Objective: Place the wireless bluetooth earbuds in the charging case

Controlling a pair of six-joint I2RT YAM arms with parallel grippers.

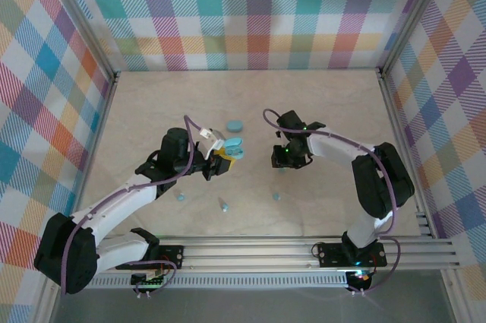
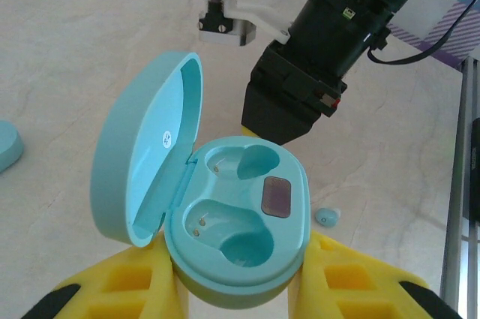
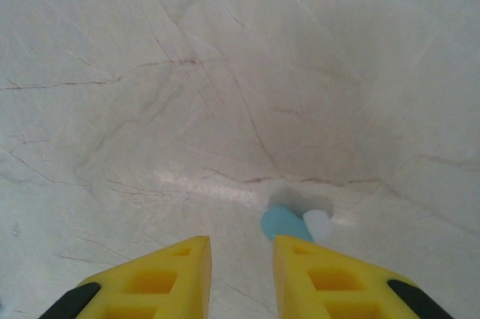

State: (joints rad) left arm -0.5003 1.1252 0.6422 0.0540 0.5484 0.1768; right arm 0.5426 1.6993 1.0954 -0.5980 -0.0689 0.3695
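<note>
Left hand clamps open charging case by base, lid swung up. Right hand low over worktop, jaws narrowly apart, nothing between them; earbud lies on worktop just ahead of one fingertip, off to side of gap.

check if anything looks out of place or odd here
The open charging case in the left gripper has both wells empty, while light-blue earbuds lie scattered loose on the table. One earbud sits just ahead of the right gripper, off to one side rather than between the jaws.
</note>
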